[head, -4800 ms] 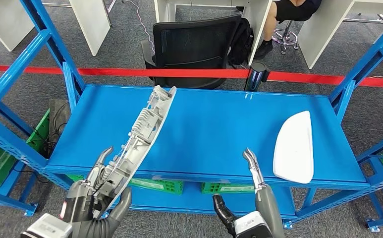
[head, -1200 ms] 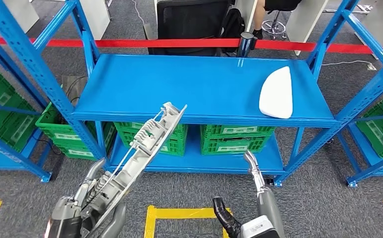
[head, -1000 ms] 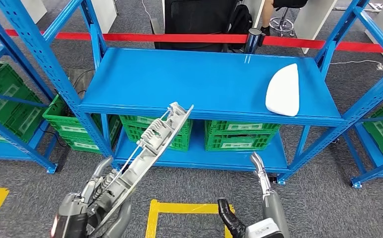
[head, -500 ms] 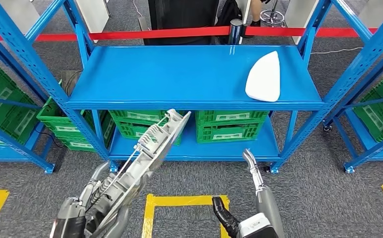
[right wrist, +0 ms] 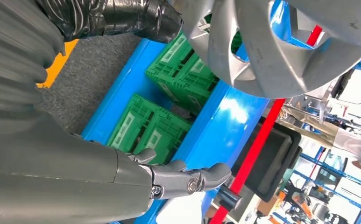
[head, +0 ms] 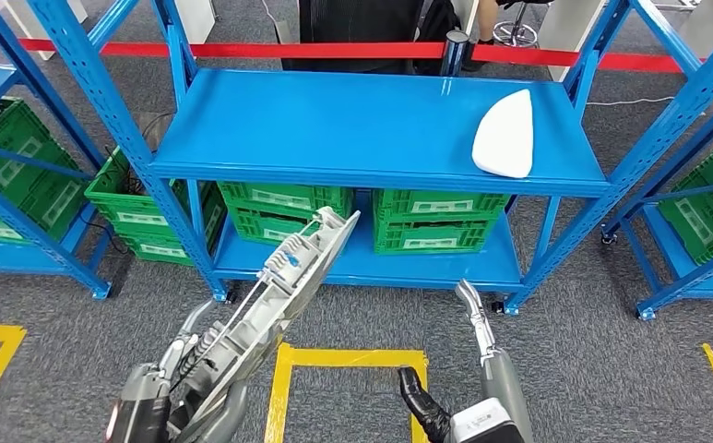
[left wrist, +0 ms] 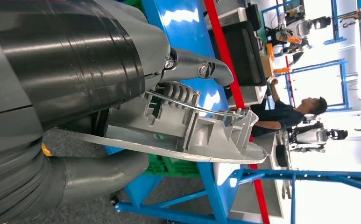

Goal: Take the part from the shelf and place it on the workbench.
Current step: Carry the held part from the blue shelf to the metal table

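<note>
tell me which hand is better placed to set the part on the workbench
Left. The left hand already grips the grey part, while the right hand is open and holds nothing.

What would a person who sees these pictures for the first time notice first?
First, the round grey spoked plastic part, which the left hand holds tilted up over the grey carpet in front of the blue shelf. Next, the white part lying at the right end of the shelf's upper level, with green crates beneath.

Matt grey plastic part [head: 283, 281]; glossy shelf [head: 352, 129].
</note>
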